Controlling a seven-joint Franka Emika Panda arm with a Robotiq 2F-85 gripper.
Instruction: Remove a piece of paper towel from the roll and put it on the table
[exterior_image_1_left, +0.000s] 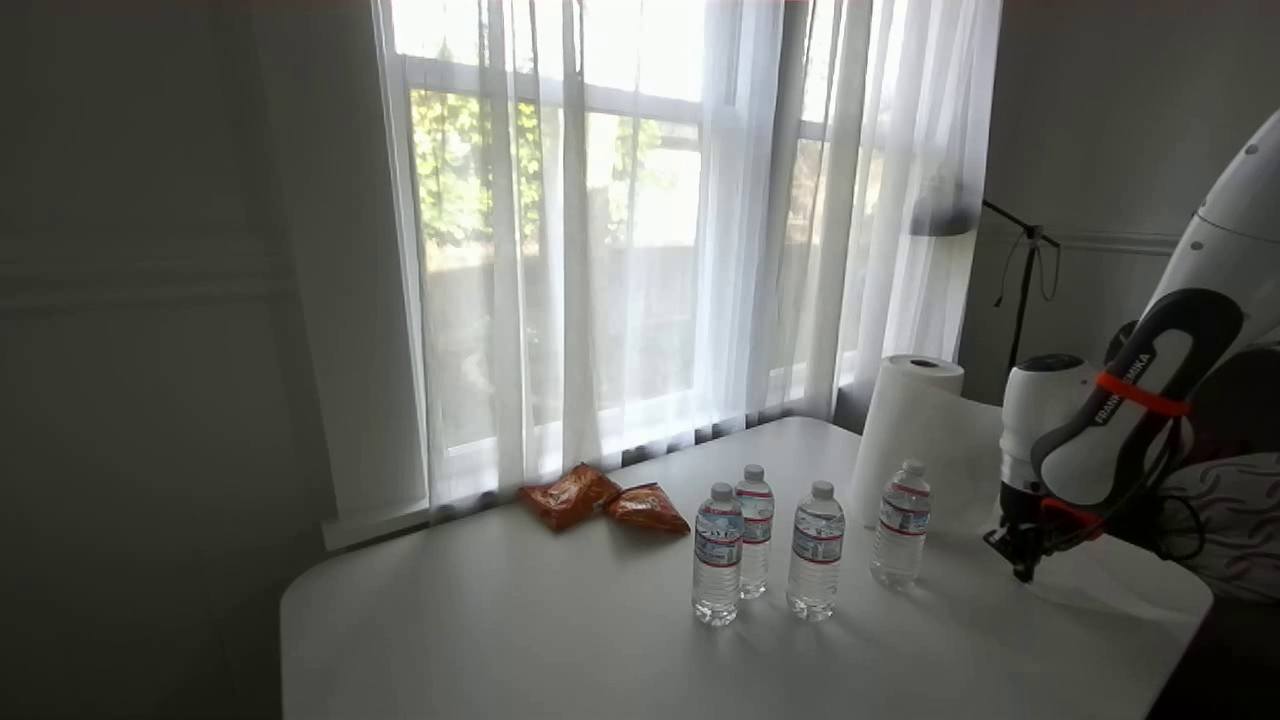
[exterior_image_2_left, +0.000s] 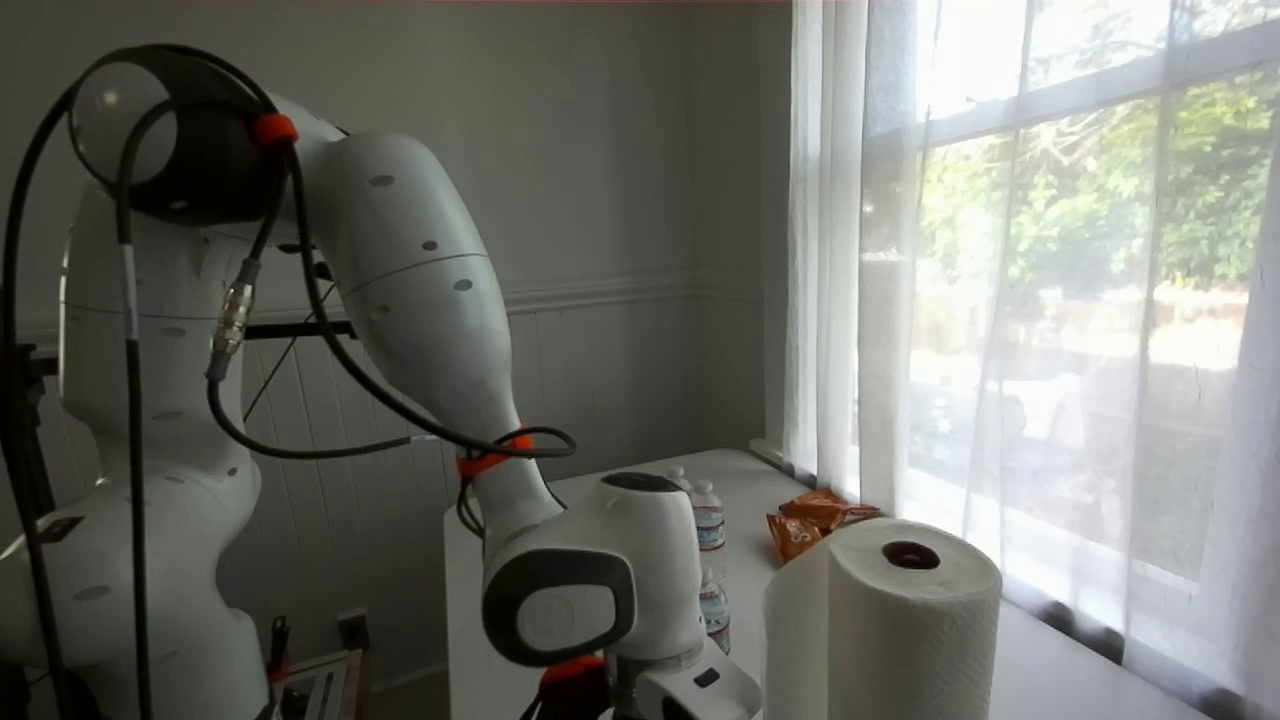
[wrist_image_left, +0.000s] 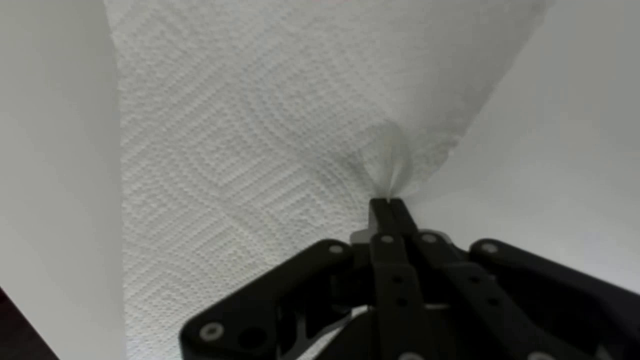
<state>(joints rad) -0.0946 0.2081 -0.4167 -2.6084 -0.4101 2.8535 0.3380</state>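
The roll (exterior_image_1_left: 885, 440) stands upright on the table (exterior_image_1_left: 520, 620); it also shows in an exterior view (exterior_image_2_left: 910, 660). The piece of paper towel (exterior_image_1_left: 975, 450) stretches from the roll toward the arm, and its start shows at the roll's side (exterior_image_2_left: 796, 640). In the wrist view the textured sheet (wrist_image_left: 235, 165) lies large under my gripper (wrist_image_left: 387, 201), whose fingertips are shut on a gathered pinch of it near its edge. In an exterior view my gripper (exterior_image_1_left: 1008, 560) is low over the table; elsewhere it is below the frame.
Several water bottles (exterior_image_1_left: 815, 555) stand on the table beside the roll, one (exterior_image_1_left: 900, 525) close to the sheet. Two orange snack bags (exterior_image_1_left: 572, 497) lie near the window-side edge. Sheer curtains (exterior_image_1_left: 640, 300) hang behind. A lamp (exterior_image_1_left: 945, 215) stands at the back.
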